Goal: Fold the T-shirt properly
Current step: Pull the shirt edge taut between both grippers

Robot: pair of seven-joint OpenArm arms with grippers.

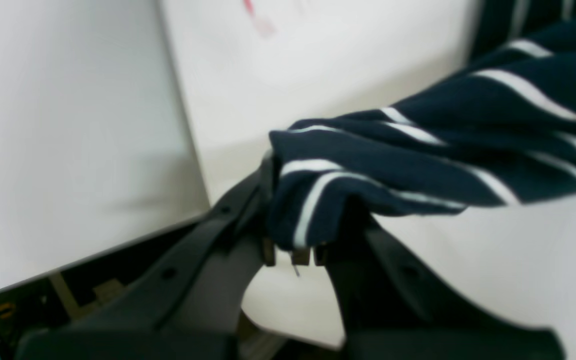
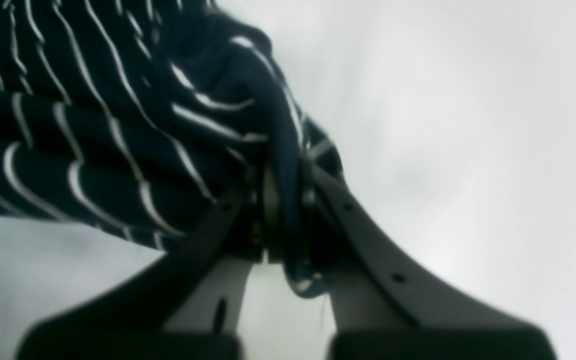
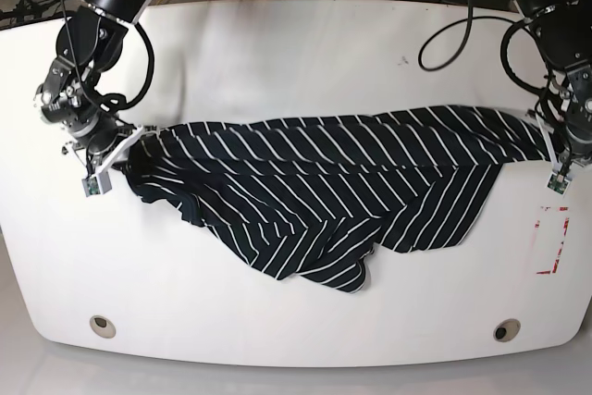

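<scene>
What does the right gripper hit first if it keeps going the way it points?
Only the dark white-striped cloth T-shirt it already clamps; the right gripper points into that bunched fabric. Depth beyond is unclear.

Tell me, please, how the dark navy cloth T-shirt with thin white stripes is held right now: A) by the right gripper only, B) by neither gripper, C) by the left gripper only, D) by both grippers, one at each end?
D: the left gripper and the right gripper are each shut on one end of the dark navy striped T-shirt, stretched between them.

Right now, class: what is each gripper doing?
Left gripper: shut on the T-shirt.
Right gripper: shut on the T-shirt.
</scene>
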